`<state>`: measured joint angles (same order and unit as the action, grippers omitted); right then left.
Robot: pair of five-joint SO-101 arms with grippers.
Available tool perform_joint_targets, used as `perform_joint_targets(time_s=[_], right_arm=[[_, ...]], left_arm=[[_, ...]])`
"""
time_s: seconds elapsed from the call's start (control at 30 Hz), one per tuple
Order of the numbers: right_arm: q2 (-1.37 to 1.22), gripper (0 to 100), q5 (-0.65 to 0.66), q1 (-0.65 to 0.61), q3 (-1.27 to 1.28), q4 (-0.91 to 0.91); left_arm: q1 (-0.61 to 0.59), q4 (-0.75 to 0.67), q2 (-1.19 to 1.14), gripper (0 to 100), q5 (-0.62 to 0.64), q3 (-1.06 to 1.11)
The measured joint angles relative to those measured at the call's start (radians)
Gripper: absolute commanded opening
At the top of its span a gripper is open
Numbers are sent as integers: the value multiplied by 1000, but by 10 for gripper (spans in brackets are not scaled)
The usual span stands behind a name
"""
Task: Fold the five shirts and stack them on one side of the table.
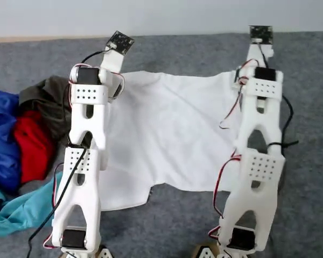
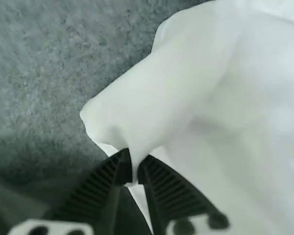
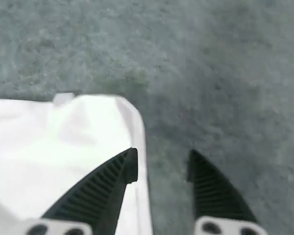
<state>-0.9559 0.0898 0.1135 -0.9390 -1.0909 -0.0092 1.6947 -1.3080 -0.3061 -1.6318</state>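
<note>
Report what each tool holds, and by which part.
Left tool pinches the white cloth shirt by a bunched edge; right tool is open, holding nothing.

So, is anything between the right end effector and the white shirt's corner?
Nothing visible. The right end effector hangs open at the corner of the white shirt, straddling its edge, one side over cloth and the other over the grey table.
</note>
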Motion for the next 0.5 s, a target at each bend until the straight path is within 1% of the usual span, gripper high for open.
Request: perform_joint_targets(time_s=[0.27,0.5], right_arm=[[-227,284,34,-54,-249,0],[-336,284,43,-54,-350,0]], left_arm=[[0,25,0,3,0,0],[0,29,0,3,0,0]])
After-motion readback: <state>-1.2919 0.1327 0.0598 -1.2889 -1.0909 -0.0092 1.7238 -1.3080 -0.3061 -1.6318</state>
